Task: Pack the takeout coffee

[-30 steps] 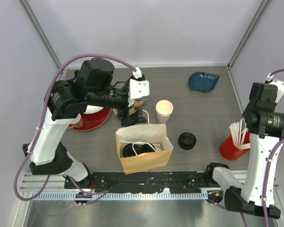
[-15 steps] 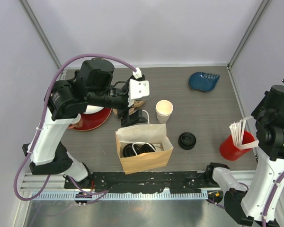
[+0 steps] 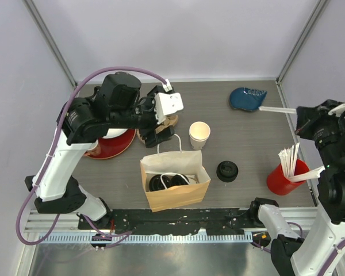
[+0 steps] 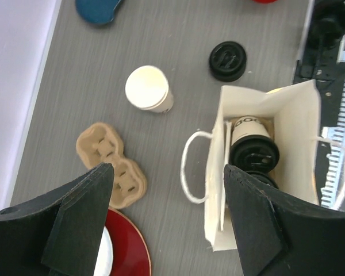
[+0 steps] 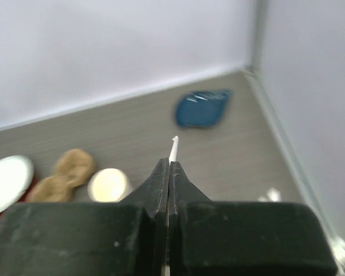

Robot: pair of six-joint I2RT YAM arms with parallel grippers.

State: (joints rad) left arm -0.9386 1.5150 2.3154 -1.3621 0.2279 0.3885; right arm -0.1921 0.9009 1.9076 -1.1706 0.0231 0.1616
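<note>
Far left sits the red plate (image 3: 125, 141). My left gripper (image 4: 168, 169) hangs over the table behind the paper bag (image 3: 173, 200). Its fingers are spread wide and hold nothing. Under it lies the tan cup holder (image 4: 110, 164).

The takeout coffee is inside the bag. I see the first lidded cup (image 4: 254, 154) well. The second lidded cup (image 4: 267, 180) is partly hidden beside it. Just behind the bag stands an open cup (image 3: 199, 133) with no lid. To the right of the bag is a black lid (image 3: 227, 171).

Far right is the red cup (image 3: 283, 179), full of white sticks (image 3: 288, 156). My right gripper (image 5: 168, 167) is high up there. Its fingers are pressed together on one thin white stick (image 3: 276, 109).

I think my job now is to drop that stick in the bag. I should carry it slowly until it is over the open top. Then I tip it down into the gap next to the cups, clear of the handles, and let go only when it is low. The left arm should stay out of the way.

The first cup has dark letters on its side. They look like "GOO", but I cannot read them for sure. I see no other words.
</note>
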